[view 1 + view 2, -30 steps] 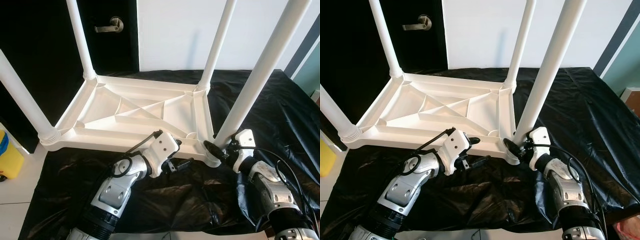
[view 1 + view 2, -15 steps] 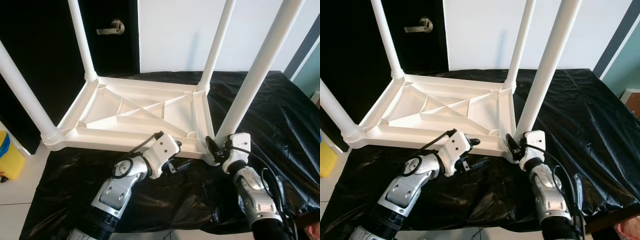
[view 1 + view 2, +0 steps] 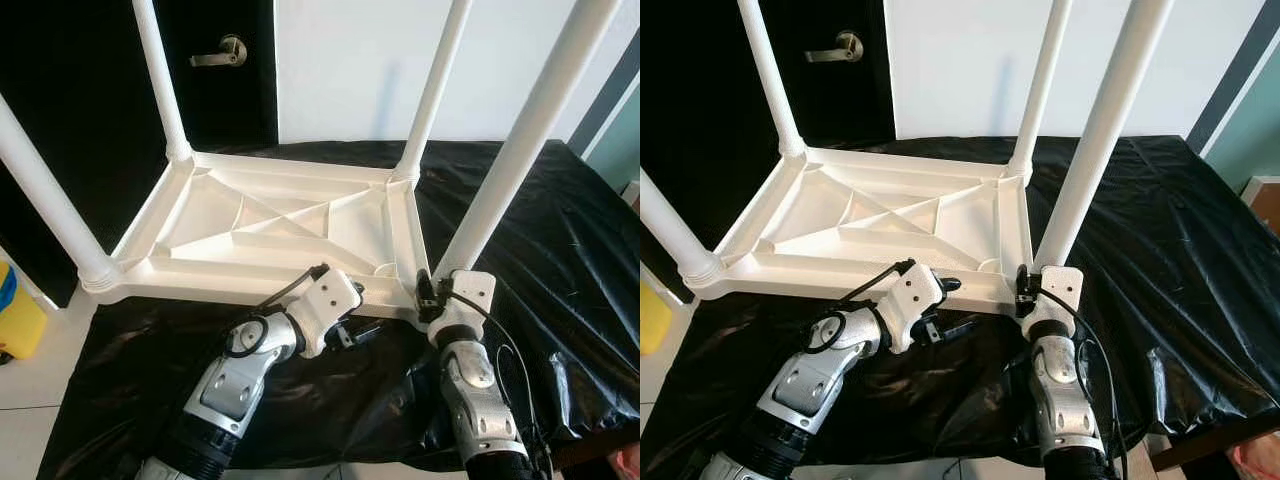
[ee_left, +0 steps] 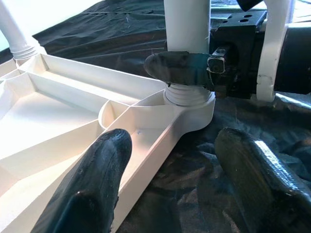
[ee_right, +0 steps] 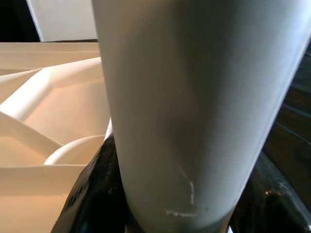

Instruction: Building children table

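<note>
A white plastic children's table (image 3: 270, 225) lies upside down on a black sheet (image 3: 560, 230), with all of its legs standing up. My right gripper (image 3: 430, 290) is shut on the base of the near right leg (image 3: 500, 180), just above its socket. In the right wrist view that leg (image 5: 194, 97) sits between the black fingers (image 5: 90, 194). My left gripper (image 4: 175, 189) is open. It straddles the table's near rim (image 4: 150, 145) just left of that socket, one finger inside the frame and one over the sheet.
The table reaches close to the sheet's left edge. A yellow container (image 3: 18, 315) stands on the tiled floor at the left. Behind are a black door with a lever handle (image 3: 225, 50) and a white wall. The sheet lies bare to the right.
My right forearm has swung left, from the right of the leg to straight in front of it, with the gripper staying at the leg's base. The left arm has held its place.
</note>
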`<state>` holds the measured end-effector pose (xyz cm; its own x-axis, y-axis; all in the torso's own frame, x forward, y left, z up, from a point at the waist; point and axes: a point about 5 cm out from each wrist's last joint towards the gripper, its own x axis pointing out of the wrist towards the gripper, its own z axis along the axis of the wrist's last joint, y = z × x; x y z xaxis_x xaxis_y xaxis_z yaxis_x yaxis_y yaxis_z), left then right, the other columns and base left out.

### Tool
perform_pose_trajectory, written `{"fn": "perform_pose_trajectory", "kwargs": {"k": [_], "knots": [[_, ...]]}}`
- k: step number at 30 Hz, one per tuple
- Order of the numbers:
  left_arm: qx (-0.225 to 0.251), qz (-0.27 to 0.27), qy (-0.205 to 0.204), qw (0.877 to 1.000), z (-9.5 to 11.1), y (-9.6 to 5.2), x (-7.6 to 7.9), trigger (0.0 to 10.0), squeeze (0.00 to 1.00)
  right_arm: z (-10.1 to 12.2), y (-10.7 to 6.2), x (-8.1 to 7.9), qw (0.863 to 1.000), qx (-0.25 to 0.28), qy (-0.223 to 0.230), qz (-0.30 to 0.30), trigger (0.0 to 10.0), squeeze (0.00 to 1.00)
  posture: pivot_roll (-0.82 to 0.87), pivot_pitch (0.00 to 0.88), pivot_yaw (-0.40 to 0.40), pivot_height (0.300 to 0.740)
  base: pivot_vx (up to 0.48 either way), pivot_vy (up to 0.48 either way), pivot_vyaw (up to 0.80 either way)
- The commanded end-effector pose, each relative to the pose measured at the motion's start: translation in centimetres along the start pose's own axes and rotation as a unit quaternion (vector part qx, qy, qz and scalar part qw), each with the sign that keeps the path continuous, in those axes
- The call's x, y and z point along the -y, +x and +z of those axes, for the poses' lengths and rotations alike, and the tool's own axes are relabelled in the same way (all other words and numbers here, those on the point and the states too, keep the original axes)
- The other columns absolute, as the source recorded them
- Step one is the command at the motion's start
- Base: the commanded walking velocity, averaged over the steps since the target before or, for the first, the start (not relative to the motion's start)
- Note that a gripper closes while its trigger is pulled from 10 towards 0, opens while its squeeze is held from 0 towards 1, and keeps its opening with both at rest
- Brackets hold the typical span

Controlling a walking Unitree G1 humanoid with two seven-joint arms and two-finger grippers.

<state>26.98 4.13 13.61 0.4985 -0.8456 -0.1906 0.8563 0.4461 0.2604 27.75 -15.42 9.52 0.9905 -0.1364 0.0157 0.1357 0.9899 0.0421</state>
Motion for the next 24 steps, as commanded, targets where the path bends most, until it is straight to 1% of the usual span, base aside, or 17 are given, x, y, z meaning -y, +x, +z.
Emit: {"fn": "perform_pose_trajectory", "kwargs": {"k": [1, 3, 5, 6, 8, 9, 10, 12, 13, 14, 16, 17, 18, 19, 21, 23, 24], "knots": [[-0.011, 0.044, -0.001, 0.999, -0.3, 0.3, -0.5, 10.0, 0.0, -1.3, -0.8, -0.2, 0.999, -0.036, -0.004, 0.002, 10.0, 0.0, -0.01, 0.0, -0.048, 0.74, 0.0, 0.0, 0.0], [-0.012, 0.045, -0.001, 0.999, -0.3, 0.4, -0.5, 10.0, 0.0, -1.1, -0.8, -0.2, 1.0, -0.03, -0.006, 0.003, 10.0, 0.0, -0.01, 0.0, -0.051, 0.74, 0.0, 0.0, 0.0], [-0.013, 0.046, -0.005, 0.999, -0.3, 0.4, -0.6, 10.0, 0.0, -0.8, -0.8, -0.1, 1.0, -0.023, 0.001, 0.011, 10.0, 0.0, -0.01, 0.0, -0.052, 0.74, 0.0, 0.0, 0.0], [-0.013, 0.048, 0.0, 0.999, -0.3, 0.4, -0.6, 10.0, 0.0, -0.6, -0.8, 0.1, 1.0, -0.017, 0.002, 0.017, 10.0, 0.06, -0.01, 0.0, -0.053, 0.74, 0.0, 0.0, 0.0], [-0.012, 0.05, 0.004, 0.999, -0.2, 0.4, -0.7, 10.0, 0.0, -0.5, -0.8, 0.1, 1.0, -0.013, 0.003, 0.019, 10.0, 0.06, -0.01, 0.0, -0.053, 0.74, 0.0, 0.0, 0.0], [-0.011, 0.051, 0.005, 0.999, -0.2, 0.5, -0.7, 10.0, 0.0, -0.2, -0.8, 0.2, 0.999, -0.004, 0.009, 0.037, 10.0, 1.0, 0.0, 0.0, -0.056, 0.74, 0.0, 0.0, 0.0], [-0.011, 0.051, 0.005, 0.999, -0.2, 0.5, -0.7, 10.0, 0.0, -0.2, -0.8, 0.2, 0.999, -0.004, 0.009, 0.037, 10.0, 1.0, 0.0, 0.0, -0.056, 0.74, 0.0, 0.0, 0.0], [-0.004, 0.057, -0.003, 0.998, 0.1, 0.5, -0.9, 10.0, 0.0, 0.7, -0.7, 0.6, 0.997, 0.024, 0.022, 0.074, 10.0, 1.0, 0.0, 0.0, -0.057, 0.74, 0.0, 0.0, 0.0], [-0.004, 0.057, -0.003, 0.998, 0.1, 0.5, -0.9, 10.0, 0.0, 0.7, -0.7, 0.6, 0.997, 0.024, 0.022, 0.074, 10.0, 1.0, 0.0, 0.0, -0.057, 0.74, 0.0, 0.0, 0.0], [0.004, 0.06, -0.01, 0.998, 0.4, 0.5, -1.1, 10.0, 0.0, 1.1, -0.7, 0.9, 0.994, 0.035, 0.025, 0.096, 10.0, 1.0, 0.0, 0.0, -0.058, 0.74, 0.0, 0.0, 0.0], [0.008, 0.065, -0.009, 0.998, 0.7, 0.5, -1.4, 10.0, 0.0, 1.4, -0.7, 1.5, 0.992, 0.041, 0.02, 0.122, 10.0, 1.0, 0.0, 0.0, -0.058, 0.74, 0.0, 0.0, 0.0], [0.008, 0.065, -0.009, 0.998, 0.7, 0.5, -1.4, 10.0, 0.0, 1.4, -0.7, 1.5, 0.992, 0.041, 0.02, 0.122, 10.0, 1.0, 0.0, 0.0, -0.058, 0.74, 0.0, 0.0, 0.0], [0.009, 0.066, -0.006, 0.998, 0.8, 0.4, -1.5, 10.0, 0.0, 1.5, -0.7, 2.0, 0.99, 0.043, 0.014, 0.137, 10.0, 1.0, 0.0, 0.0, -0.056, 0.74, 0.0, 0.0, 0.0], [0.009, 0.066, -0.006, 0.998, 0.8, 0.4, -1.5, 10.0, 0.0, 1.5, -0.7, 2.0, 0.99, 0.043, 0.014, 0.137, 10.0, 1.0, 0.0, 0.0, -0.056, 0.74, 0.0, 0.0, 0.0], [0.008, 0.064, -0.003, 0.998, 0.8, 0.3, -1.5, 10.0, 0.0, 1.7, -0.5, 3.2, 0.988, 0.042, -0.001, 0.152, 10.0, 1.0, 0.0, 0.0, -0.051, 0.74, 0.0, 0.0, 0.0], [0.008, 0.063, -0.002, 0.998, 0.8, 0.3, -1.5, 10.0, 0.0, 1.7, -0.4, 3.5, 0.987, 0.042, -0.005, 0.155, 10.0, 1.0, 0.0, 0.0, -0.051, 0.74, 0.0, 0.0, 0.0], [0.008, 0.062, -0.001, 0.998, 0.8, 0.2, -1.5, 10.0, 0.0, 1.7, -0.2, 4.1, 0.984, 0.035, -0.019, 0.175, 10.0, 1.0, 0.0, 0.0, -0.049, 0.74, 0.0, 0.0, 0.0]]}}
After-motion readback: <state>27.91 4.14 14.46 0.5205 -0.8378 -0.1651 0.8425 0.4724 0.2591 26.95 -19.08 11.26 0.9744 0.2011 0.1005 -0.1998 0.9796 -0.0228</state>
